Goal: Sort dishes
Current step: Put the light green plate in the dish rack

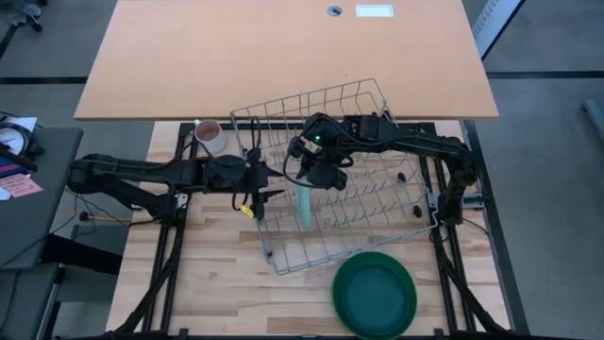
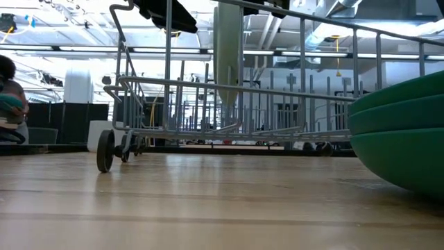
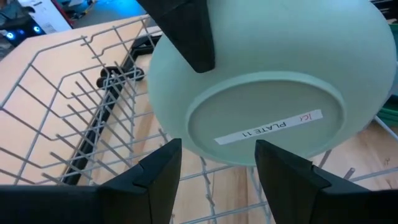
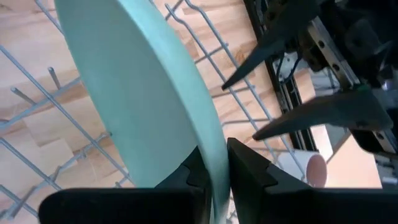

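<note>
A small pale mint plate point(image 1: 305, 203) stands on edge inside the wire dish rack point(image 1: 377, 222). My right gripper point(image 4: 211, 171) is shut on its rim from above. Its underside point(image 3: 267, 118), with a label, faces my left gripper point(image 3: 217, 168). That gripper hovers open just left of the plate, over the rack's left side, and touches nothing. A stack of large dark green plates point(image 1: 375, 293) lies flat on the table in front of the rack. In the low view the mint plate point(image 2: 227, 48) shows as a pale upright strip. My right gripper pinches the mint plate's upper rim point(image 4: 208, 146) between its two fingers, one finger point(image 4: 186, 174) on each face. The fingers come slanting down from above and lie across the rim. The plate hangs upright below them inside the rack. Whether its lower edge rests on the wires is hidden.
A pinkish-white mug point(image 1: 209, 135) stands at the rack's far left corner. The rack sits askew on the wooden table point(image 1: 217, 274), and its upright tines point(image 3: 93, 124) surround the plate. A person point(image 2: 10, 97) shows far off in the room.
</note>
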`<state>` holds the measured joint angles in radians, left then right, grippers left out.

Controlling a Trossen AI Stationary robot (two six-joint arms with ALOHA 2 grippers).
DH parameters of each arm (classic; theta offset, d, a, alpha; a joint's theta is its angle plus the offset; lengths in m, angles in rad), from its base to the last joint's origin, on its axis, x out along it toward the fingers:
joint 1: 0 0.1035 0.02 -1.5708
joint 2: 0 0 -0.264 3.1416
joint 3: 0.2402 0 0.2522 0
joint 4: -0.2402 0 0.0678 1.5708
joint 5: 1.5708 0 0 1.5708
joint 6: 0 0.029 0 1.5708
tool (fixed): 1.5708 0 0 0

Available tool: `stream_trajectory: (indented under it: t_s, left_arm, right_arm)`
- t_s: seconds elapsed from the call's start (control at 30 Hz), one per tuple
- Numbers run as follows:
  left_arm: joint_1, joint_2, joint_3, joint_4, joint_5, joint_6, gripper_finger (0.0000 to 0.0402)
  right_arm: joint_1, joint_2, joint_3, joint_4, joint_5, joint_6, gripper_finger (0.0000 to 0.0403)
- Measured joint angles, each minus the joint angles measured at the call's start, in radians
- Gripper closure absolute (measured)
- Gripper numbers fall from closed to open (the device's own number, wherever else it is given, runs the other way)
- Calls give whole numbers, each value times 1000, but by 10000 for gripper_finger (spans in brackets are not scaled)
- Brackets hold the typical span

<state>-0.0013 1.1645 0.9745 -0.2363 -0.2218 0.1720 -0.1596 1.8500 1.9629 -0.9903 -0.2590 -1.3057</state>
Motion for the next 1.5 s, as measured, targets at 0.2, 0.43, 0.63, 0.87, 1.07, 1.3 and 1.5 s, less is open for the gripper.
stream_trajectory:
  t_s: [0.2,0.43,0.63,0.87,1.07,1.3,1.5]
  left_arm:
    - [0,-6,0,-1,0,-14,202]
    - [0,-6,0,-5,0,-18,202]
    - [0,-6,0,-6,0,-19,203]
    - [0,-7,0,-6,0,-19,203]
    - [0,-7,0,-6,0,-19,203]
    - [0,-7,0,-5,0,-19,203]
    - [0,-7,0,-5,16,-19,202]
  right_arm:
    - [2,1,0,-4,58,4,346]
    - [3,2,-1,-16,60,82,314]
    - [3,3,-2,-34,74,153,270]
    - [8,3,-2,-69,89,238,220]
    - [28,2,-2,-81,159,323,182]
    - [56,-42,0,-80,212,409,153]
    - [78,-93,0,-80,242,473,152]
